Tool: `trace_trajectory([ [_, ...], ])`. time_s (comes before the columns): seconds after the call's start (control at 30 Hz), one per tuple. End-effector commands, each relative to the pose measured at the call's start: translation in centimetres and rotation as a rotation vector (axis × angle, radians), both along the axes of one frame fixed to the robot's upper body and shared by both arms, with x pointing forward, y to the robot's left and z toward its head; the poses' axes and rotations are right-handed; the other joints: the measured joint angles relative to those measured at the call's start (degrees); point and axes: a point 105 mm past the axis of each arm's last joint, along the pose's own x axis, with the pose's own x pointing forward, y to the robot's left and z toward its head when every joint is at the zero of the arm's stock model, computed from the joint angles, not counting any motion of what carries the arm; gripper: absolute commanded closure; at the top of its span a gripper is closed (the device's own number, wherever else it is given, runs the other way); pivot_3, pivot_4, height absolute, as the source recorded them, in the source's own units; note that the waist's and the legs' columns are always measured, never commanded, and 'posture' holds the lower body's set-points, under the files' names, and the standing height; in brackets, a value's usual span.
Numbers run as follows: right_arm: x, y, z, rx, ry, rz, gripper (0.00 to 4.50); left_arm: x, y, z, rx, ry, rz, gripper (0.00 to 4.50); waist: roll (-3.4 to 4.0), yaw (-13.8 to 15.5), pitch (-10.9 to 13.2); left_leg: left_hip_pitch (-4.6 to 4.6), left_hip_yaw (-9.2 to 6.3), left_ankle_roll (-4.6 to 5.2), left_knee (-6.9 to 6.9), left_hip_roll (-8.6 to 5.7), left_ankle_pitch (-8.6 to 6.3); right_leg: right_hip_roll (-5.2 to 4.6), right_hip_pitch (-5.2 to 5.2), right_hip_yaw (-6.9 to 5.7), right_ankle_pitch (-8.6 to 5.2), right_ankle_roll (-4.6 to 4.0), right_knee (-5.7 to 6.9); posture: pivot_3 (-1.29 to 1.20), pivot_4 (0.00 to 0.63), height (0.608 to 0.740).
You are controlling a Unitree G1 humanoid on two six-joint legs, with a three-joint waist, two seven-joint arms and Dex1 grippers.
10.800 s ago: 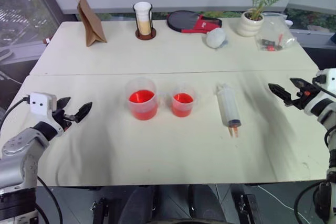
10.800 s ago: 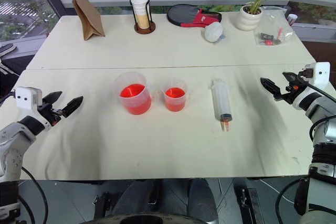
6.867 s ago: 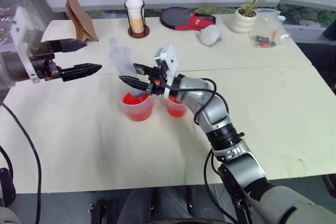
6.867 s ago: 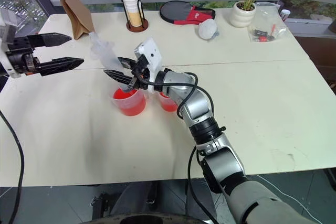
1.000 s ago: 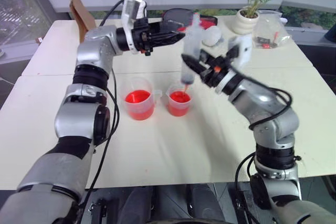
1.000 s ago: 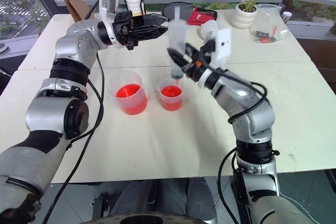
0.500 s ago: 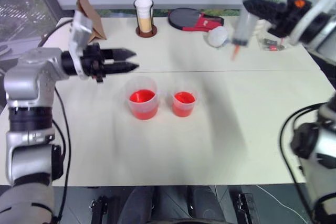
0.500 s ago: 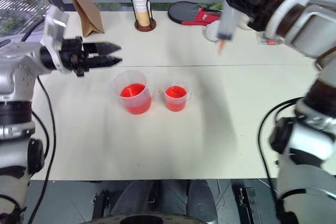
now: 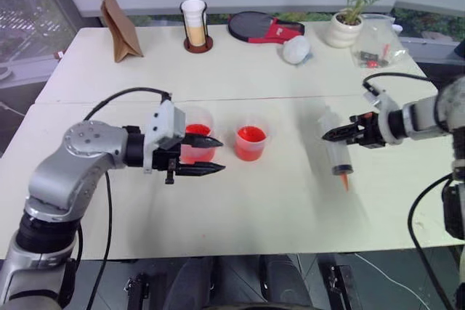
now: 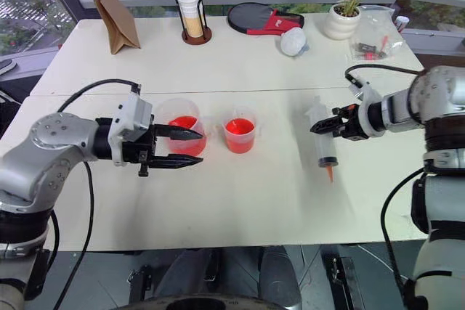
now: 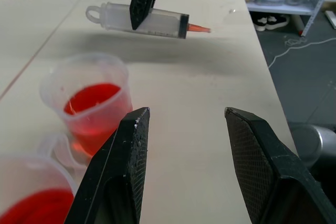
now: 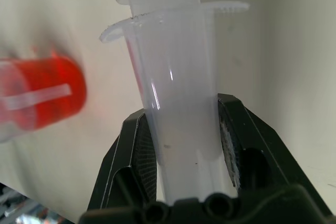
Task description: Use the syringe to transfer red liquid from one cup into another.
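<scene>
Bright, even daylight, soft shadows on the pale table (image 9: 276,215), motion blur in the right wrist view.

A pale surface (image 9: 240,70) made of two joined boards carries a row of items along its far edge. Taking the white cup in its dark wire holder (image 9: 196,27) as landmark: a brown paper bag (image 9: 120,27) stands to its left. To its right lies a black and red paddle (image 9: 261,28), then a white crumpled ball (image 9: 296,49), a potted plant (image 9: 347,12), and a clear plastic bag (image 9: 378,47) furthest right.
</scene>
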Motion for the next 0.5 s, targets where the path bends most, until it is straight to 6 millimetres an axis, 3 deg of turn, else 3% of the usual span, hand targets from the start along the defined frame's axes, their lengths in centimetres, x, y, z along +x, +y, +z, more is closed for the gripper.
trace_trajectory([
  [0.03, 1.0, 0.4, 0.6, -0.012, -0.046, 0.016, 1.77, 0.0, -0.1, 0.3, -0.021, -0.025, 0.006, 2.13, 0.00, 0.14, 0.00, -0.04, 0.00, 0.02, 0.09, -0.01, -0.01, 0.00, 0.00, 0.00, 0.00, 0.00, 0.00, 0.00, 0.150, 0.739],
  [0.13, 1.1, 0.4, 0.1, -0.030, -0.050, 0.030, 0.12, 0.3, 0.0, 0.5, -0.043, -0.025, 0.030, 2.13, -0.01, 0.25, 0.00, -0.05, 0.00, 0.02, 0.14, -0.07, -0.01, -0.06, 0.04, -0.01, 0.00, 0.01, -0.02, 0.00, 0.150, 0.739],
  [0.2, 1.2, 0.0, 0.5, -0.038, -0.098, 0.051, 0.05, 0.7, 0.7, 1.8, -0.119, -0.009, 0.067, 2.13, -0.01, 0.23, 0.00, -0.04, -0.01, -0.04, 0.15, -0.07, 0.02, -0.06, 0.06, -0.01, 0.00, 0.01, -0.02, 0.00, 0.150, 0.739],
  [0.27, 1.7, -0.4, 2.4, -0.057, -0.240, 0.106, 0.05, 1.7, 2.4, 4.1, -0.210, -0.019, 0.142, 2.13, -0.02, 0.25, 0.02, -0.05, -0.02, -0.03, 0.15, -0.07, 0.01, -0.06, 0.02, -0.01, 0.00, 0.01, -0.02, 0.00, 0.150, 0.739],
  [0.4, 1.6, -1.9, 7.3, -0.041, -0.527, 0.181, 0.05, 3.7, 8.4, 8.3, -0.362, -0.075, 0.387, 2.13, 0.05, -0.02, 0.05, -0.10, -0.06, 0.07, 0.12, -0.02, -0.04, 0.01, -0.09, -0.09, 0.00, 0.03, 0.03, 0.00, 0.150, 0.739],
  [0.5, 1.1, -4.4, 10.3, -0.062, -0.779, 0.162, 0.05, 4.3, 13.7, 9.1, -0.428, -0.100, 0.587, 2.13, 0.04, -0.26, 0.04, -0.05, 0.01, 0.06, 0.09, 0.01, -0.05, 0.02, -0.09, -0.09, 0.00, 0.03, 0.03, 0.00, 0.150, 0.739],
])
